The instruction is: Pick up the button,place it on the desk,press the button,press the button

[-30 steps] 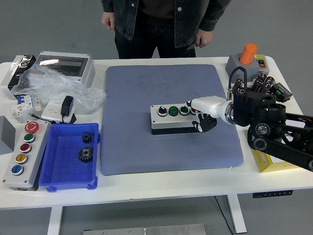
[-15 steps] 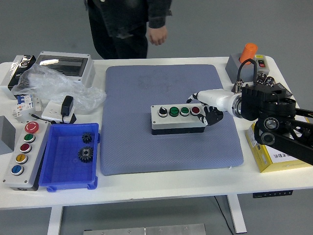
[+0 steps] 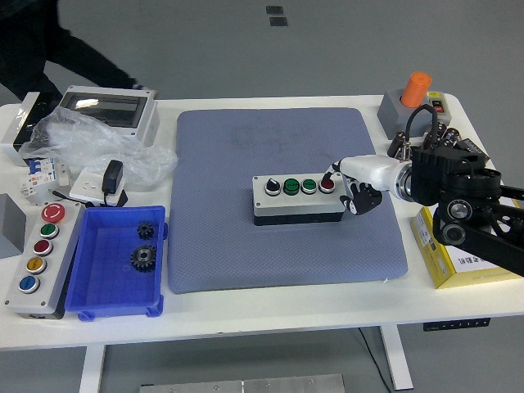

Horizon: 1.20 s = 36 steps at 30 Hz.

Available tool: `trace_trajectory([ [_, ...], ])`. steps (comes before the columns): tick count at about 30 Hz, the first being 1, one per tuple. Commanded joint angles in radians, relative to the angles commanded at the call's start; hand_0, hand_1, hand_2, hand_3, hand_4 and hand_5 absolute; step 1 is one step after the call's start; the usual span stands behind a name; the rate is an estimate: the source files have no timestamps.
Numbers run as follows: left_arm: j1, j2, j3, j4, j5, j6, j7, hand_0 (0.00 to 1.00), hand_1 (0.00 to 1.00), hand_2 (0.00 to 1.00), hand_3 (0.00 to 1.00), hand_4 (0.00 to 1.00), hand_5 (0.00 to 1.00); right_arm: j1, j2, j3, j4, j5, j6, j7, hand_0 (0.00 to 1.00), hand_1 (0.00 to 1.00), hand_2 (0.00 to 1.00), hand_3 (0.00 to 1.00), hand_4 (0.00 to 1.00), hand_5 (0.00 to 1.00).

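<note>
- The button box (image 3: 298, 198), a white-topped unit with a dark base, lies on the grey-blue mat (image 3: 282, 196) near the middle of the white table (image 3: 270, 307).
- Its top carries four buttons in a row: a black-and-white knob at the left, two green ones, and a red one (image 3: 327, 185) at the right end.
- The right hand (image 3: 358, 190) comes in from the right and sits at the right end of the box, just beside the red button.
- Its black fingers (image 3: 360, 201) are curled downward past the box's right end and hold nothing; a fingertip appears to reach the box's top edge by the red button, though contact cannot be told for certain.
- The left hand does not show in the head view.
- A blue tray (image 3: 115, 266) at the near left holds two dark gears (image 3: 143, 258).
- Left of the tray lies a grey control panel (image 3: 38, 258) with red, green, red, yellow and blue buttons in a line.
- Behind these are a crumpled clear plastic bag (image 3: 90, 143) and a grey enclosure (image 3: 110, 110).
- At the far right corner stands a grey switch box with an orange knob (image 3: 415, 88).
- A yellow box (image 3: 454, 266) lies under the right arm.
- A person in dark clothing (image 3: 33, 41) shows at the top left corner, away from the table.
</note>
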Motion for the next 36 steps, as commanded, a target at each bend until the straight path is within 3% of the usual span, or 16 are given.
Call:
trace_trajectory([
  [30, -0.009, 0.004, -0.008, -0.002, 0.006, 0.002, -0.004, 0.711, 0.759, 0.681, 0.696, 0.766, 0.443, -0.007, 0.016, -0.039, -0.019, -0.003, -0.014, 0.008, 0.318, 0.271, 0.210, 0.804, 0.451, 0.002],
  [36, -0.007, 0.002, 0.001, -0.001, -0.001, 0.000, -0.003, 0.711, 0.759, 0.681, 0.696, 0.765, 0.443, -0.008, 0.002, 0.014, 0.005, -0.006, -0.020, 0.016, 0.316, 0.271, 0.210, 0.802, 0.452, 0.002],
])
